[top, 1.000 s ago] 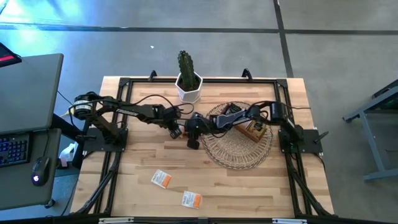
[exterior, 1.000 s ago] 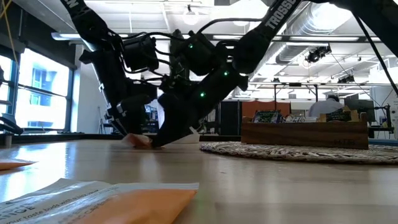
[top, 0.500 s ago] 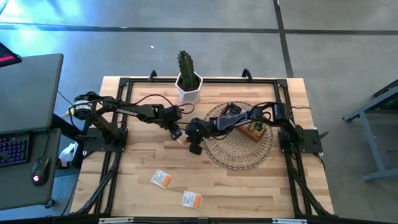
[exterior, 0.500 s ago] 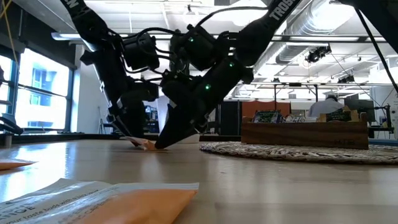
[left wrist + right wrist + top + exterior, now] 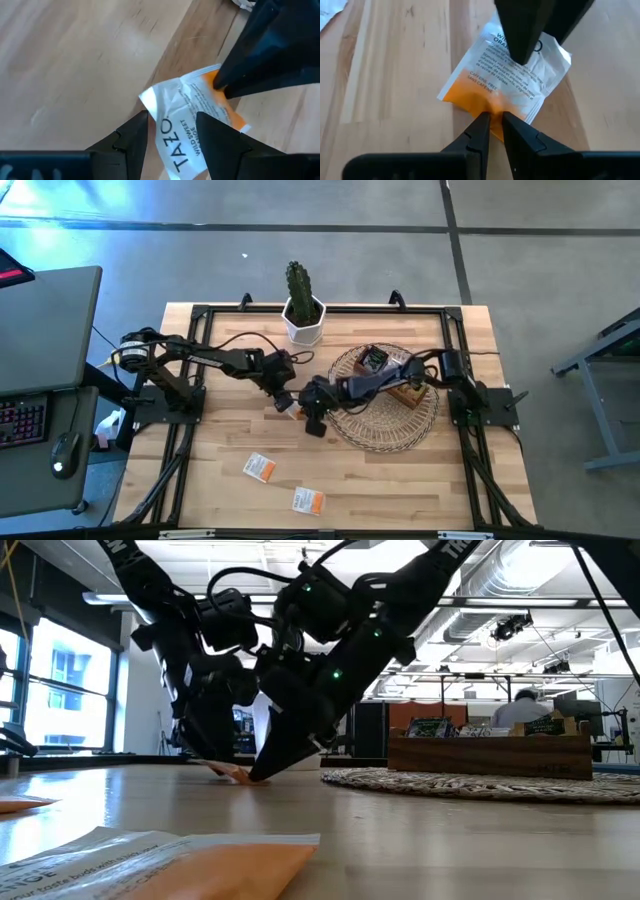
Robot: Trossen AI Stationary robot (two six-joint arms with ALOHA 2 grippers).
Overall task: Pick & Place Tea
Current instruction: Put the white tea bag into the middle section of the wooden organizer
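While the left gripper (image 5: 170, 137) stands open over a sachet (image 5: 507, 80) beside the wicker tray (image 5: 385, 420), the right gripper's (image 5: 492, 127) fingers pinch its orange edge.

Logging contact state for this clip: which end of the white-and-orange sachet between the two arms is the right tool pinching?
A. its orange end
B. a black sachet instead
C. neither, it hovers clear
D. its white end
A: in the right wrist view the right tool has its fingers nearly together on the orange edge of the sachet, while the left tool straddles the white end.
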